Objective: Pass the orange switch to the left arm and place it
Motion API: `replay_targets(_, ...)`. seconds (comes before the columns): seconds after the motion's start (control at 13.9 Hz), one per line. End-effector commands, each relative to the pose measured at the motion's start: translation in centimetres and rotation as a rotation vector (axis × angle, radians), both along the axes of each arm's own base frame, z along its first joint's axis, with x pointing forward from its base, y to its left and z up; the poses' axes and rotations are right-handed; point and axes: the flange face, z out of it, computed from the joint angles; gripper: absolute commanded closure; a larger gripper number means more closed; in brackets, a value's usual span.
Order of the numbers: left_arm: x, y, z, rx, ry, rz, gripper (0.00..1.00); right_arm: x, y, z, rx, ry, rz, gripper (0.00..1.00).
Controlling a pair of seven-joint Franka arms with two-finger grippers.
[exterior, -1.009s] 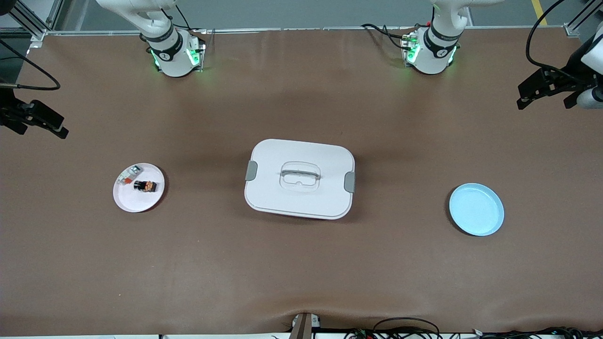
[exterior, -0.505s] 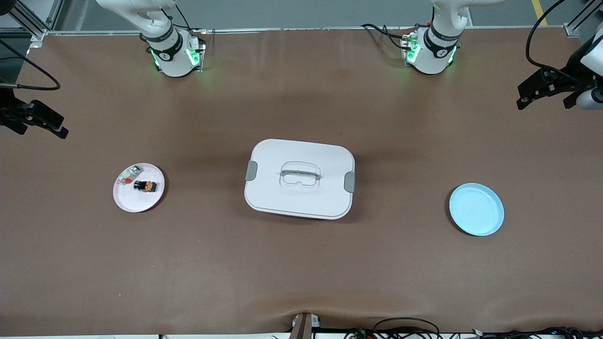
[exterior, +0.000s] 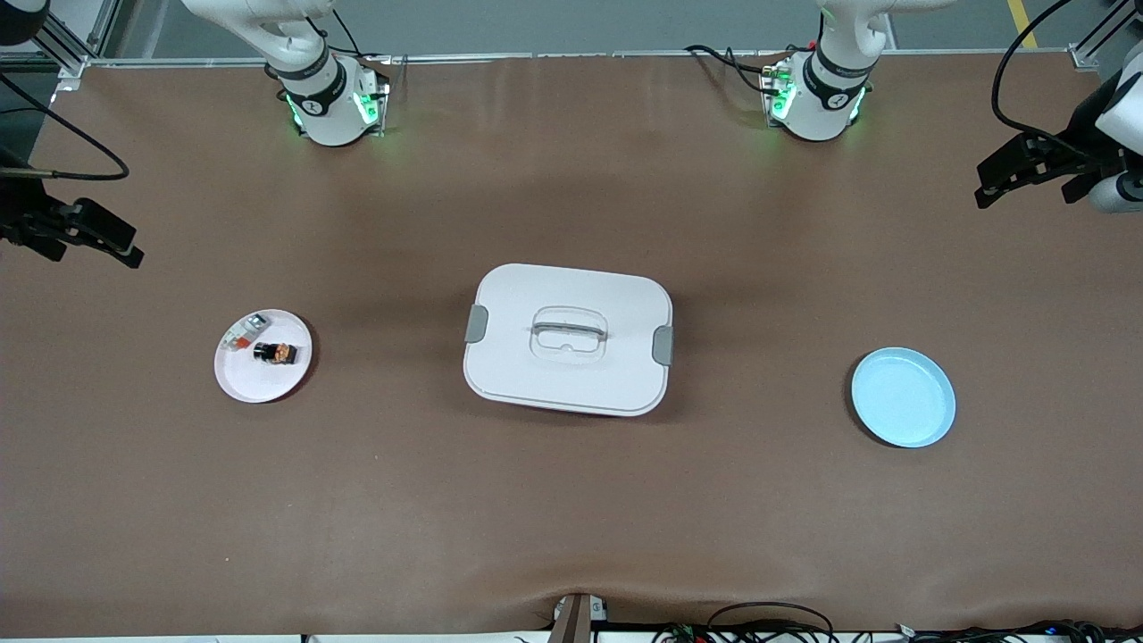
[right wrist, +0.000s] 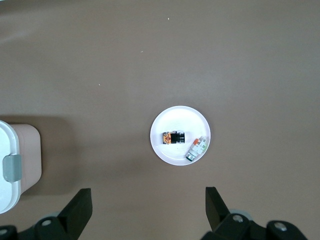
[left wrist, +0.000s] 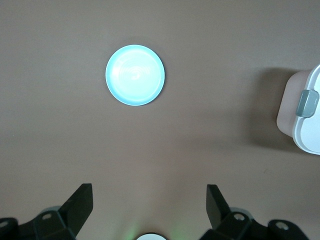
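We pick up the right gripper (right wrist: 148,210) high over the right arm's end of the table, fingers spread wide and empty; in the front view it shows as a black shape at the table's edge (exterior: 85,237). Looking down between those fingers, we see the white plate (right wrist: 180,116) on the brown table (right wrist: 100,60), and the orange switch (right wrist: 172,137) lies on it, a black block with a copper-orange part. Just beside it on the same plate rests a small white piece (right wrist: 197,148) with a red-orange patch.

Over to the left gripper (left wrist: 150,207), up above the left arm's end of the table, fingers likewise spread with nothing between them; the front view catches it at the edge (exterior: 1027,170). Below it we see the light blue plate (left wrist: 135,75), bare.

From the front, the box (exterior: 568,339) sits mid-table between the two plates, lid on, grey latches at both ends, handle recessed in its top. The white plate (exterior: 259,379) with the orange switch (exterior: 272,353) is well apart from it toward the right arm's end, and the light blue plate (exterior: 902,397) lies well apart toward the left arm's end, a touch nearer the front camera.
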Motion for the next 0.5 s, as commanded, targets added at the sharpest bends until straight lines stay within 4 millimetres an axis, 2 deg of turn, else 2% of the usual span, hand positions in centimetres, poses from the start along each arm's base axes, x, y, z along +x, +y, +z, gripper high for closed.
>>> replay_targets(0.0,0.0,-0.2,0.3,0.001,0.007,0.002,0.0,1.2,0.2,-1.6,0.0,0.014,0.012,0.0)
replay_targets(0.07,0.0,-0.2,0.4,-0.001,0.005,0.004,0.0,1.6,0.3,-2.4,-0.001,0.026,0.015,0.0)
replay_targets(0.29,0.1,-0.5,0.2,0.001,0.01,-0.002,0.0,1.6,-0.8,-3.2,-0.002,0.049,-0.003,0.0)
replay_targets(0.43,0.0,-0.6,0.2,0.001,0.01,-0.007,0.0,2.1,-0.9,-4.7,-0.001,0.078,-0.005,0.0)
